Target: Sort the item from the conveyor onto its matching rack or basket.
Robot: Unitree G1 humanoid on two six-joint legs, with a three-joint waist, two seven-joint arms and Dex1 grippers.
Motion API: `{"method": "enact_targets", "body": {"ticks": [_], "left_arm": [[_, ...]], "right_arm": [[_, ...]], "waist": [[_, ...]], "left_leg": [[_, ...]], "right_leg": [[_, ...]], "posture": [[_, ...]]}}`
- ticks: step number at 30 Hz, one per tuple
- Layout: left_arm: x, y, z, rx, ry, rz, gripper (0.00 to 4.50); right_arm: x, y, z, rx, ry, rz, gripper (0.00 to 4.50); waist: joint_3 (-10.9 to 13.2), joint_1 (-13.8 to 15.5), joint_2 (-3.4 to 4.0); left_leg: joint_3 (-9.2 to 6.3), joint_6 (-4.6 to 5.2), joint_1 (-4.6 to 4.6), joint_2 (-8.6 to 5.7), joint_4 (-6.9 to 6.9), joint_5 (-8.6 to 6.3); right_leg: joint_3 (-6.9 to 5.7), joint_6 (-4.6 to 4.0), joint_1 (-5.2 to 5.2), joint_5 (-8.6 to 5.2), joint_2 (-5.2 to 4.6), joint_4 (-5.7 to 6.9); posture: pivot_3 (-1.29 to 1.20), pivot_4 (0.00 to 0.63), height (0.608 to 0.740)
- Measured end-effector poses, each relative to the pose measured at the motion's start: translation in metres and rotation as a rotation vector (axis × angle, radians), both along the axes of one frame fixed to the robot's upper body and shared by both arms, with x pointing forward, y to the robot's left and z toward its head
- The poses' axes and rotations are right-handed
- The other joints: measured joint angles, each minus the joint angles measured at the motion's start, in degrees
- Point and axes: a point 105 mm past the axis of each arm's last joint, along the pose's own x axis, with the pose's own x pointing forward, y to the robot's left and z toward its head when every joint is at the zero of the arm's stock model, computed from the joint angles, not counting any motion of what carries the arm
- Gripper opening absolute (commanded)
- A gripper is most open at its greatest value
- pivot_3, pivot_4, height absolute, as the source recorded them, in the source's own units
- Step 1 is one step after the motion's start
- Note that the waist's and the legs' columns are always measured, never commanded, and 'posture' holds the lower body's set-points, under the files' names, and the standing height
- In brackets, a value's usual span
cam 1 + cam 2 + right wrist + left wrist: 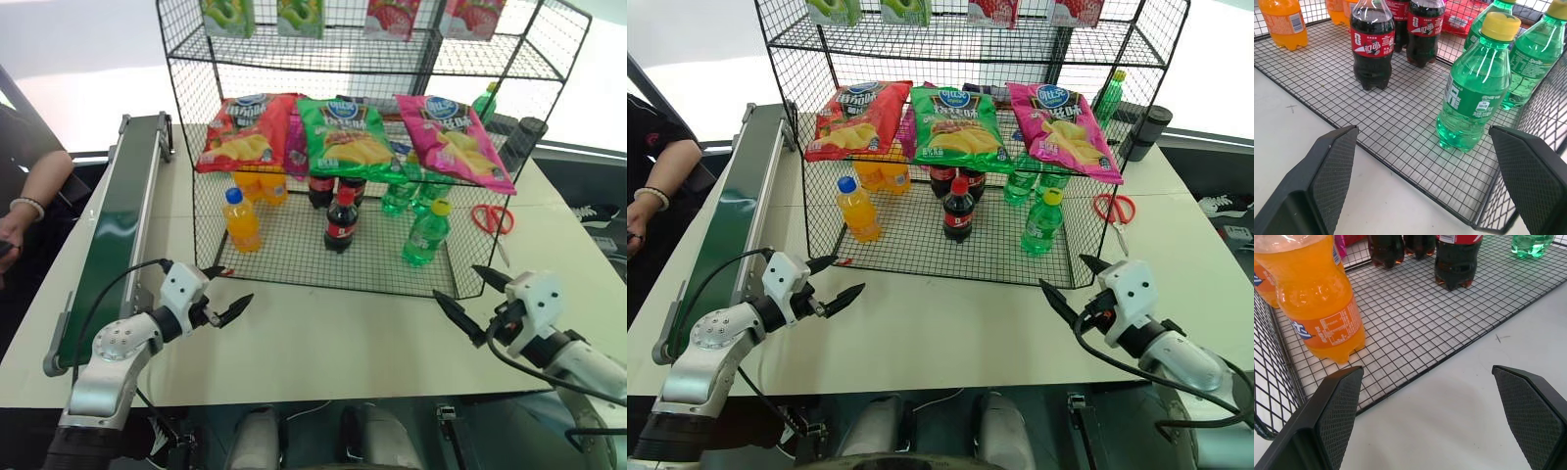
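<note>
- Nearest, both sets of fingers, left (227,292) and right (472,299), hover spread and empty over the white counter (343,333).
- Just beyond the right fingers, the green soda bottle (428,233) stands upright on the black wire rack's (294,257) bottom tier, right of a cola bottle (341,221) and an orange bottle (241,219).
- Chip bags (343,137) hide the rear bottles.
- The conveyor (116,220) runs along the left.

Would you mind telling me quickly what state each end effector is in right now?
Left end effector: open, holding nothing.
Right end effector: open, holding nothing.
</note>
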Motion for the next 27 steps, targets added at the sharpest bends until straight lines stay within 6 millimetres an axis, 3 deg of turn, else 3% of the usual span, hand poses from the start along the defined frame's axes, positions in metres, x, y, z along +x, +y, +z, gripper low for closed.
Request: {"method": "enact_targets", "body": {"ticks": [27], "left_arm": [[-0.003,0.002,-0.006,0.014,0.013,0.022,4.5]], "right_arm": [[-0.005,-0.002,-0.01,-0.005,0.008,0.03,4.44]], "waist": [[0.0,0.0,0.0]], "left_leg": [[0.0,0.0,-0.01,0.0,0.0,0.0]], "right_leg": [[0.0,0.0,0.0,0.0,-0.01,-0.01]], "posture": [[0.0,0.15,0.735]]}}
